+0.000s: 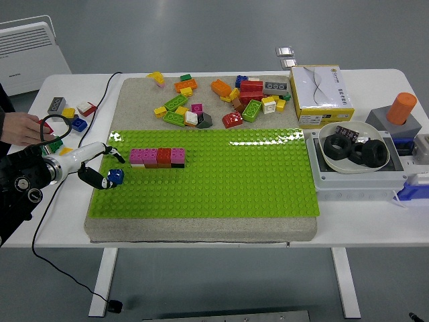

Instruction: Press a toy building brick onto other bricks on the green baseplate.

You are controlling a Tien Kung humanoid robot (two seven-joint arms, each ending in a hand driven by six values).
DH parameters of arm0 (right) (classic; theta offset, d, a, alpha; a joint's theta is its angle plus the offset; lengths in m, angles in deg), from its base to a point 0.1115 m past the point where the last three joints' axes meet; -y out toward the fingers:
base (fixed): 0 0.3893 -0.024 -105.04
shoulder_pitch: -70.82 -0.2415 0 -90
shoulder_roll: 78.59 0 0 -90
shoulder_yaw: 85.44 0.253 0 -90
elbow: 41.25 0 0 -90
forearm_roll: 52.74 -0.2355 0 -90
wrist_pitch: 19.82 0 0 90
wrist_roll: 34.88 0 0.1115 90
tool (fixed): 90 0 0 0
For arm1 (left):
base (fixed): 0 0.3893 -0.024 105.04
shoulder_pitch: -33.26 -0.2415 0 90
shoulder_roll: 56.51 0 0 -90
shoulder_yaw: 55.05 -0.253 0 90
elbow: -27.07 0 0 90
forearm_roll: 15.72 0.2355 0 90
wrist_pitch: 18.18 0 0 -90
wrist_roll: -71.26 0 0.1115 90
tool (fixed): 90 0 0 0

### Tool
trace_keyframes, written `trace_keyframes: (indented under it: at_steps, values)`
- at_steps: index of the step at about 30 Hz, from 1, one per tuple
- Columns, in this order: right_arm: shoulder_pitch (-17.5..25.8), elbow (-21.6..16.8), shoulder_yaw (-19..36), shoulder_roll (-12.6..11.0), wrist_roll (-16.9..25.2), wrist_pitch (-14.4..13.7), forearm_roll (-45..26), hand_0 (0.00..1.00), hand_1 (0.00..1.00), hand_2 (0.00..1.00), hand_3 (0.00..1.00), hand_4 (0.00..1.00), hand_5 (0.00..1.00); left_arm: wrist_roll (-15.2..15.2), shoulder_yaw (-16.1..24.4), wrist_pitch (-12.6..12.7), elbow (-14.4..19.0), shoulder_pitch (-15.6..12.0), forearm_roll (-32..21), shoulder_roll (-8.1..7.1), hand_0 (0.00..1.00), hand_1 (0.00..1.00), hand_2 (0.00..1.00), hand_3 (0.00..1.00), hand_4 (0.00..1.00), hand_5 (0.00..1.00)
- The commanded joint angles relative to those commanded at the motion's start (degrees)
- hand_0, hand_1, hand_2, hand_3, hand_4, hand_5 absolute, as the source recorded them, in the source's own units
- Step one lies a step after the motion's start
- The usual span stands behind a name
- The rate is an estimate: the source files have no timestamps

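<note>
A green baseplate (221, 181) lies on a grey slab in the middle of the table. On its left part stands a short row of bricks (157, 157), pink, red and magenta. My left hand (100, 168) reaches in from the left edge and its fingers are open beside a small blue brick (114, 176) just above the plate's left edge, left of and below the row. The right arm is out of sight. A person's hand (23, 127) rests on the table at the far left.
Loose bricks (221, 100) are heaped on the slab behind the plate. A few small bricks (74, 121) and a black cable (50, 201) lie at the left. A yellow box (322, 94), a bowl of black rings (355, 151) and an orange cylinder (402, 107) stand at the right.
</note>
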Motion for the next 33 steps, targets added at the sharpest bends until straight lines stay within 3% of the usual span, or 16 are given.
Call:
trace_keyframes:
  at_steps: [10, 11, 22, 23, 33]
  values:
    - [0.1, 0.0, 0.0, 0.0, 0.1, 0.0, 0.0, 0.521, 0.627, 0.741, 0.811, 0.888, 0.998, -0.2, -0.8, 1.2, -1.5, -0.1, 1.2, 0.24, 0.983, 0.998, 0.998, 0.675, 0.813, 0.002]
    - [0.1, 0.0, -0.1, 0.0, 0.1, 0.0, 0.0, 0.521, 0.626, 0.740, 0.810, 0.888, 0.998, -0.2, -0.8, 1.4, -1.7, -0.1, 1.3, 0.32, 0.982, 0.998, 0.998, 0.599, 0.777, 0.002]
    - [-0.2, 0.0, -0.6, 0.0, 0.1, 0.0, -0.5, 0.520, 0.626, 0.741, 0.810, 0.889, 0.998, -1.0, -1.1, 3.5, -3.8, -0.5, 1.3, 1.24, 0.983, 0.998, 0.990, 0.553, 0.727, 0.002]
    - [-0.2, 0.0, -0.6, 0.0, 0.1, 0.0, -0.5, 0.520, 0.626, 0.742, 0.810, 0.890, 0.998, -1.1, -1.2, 3.7, -3.9, -0.5, 1.3, 1.31, 0.969, 0.992, 0.955, 0.502, 0.773, 0.002]
    - [-0.3, 0.0, -0.8, 0.0, 0.2, 0.0, -0.6, 0.520, 0.626, 0.742, 0.810, 0.890, 0.998, -1.3, -1.3, 5.3, -4.5, -1.0, 0.4, 1.98, 0.960, 0.979, 0.940, 0.498, 0.817, 0.002]
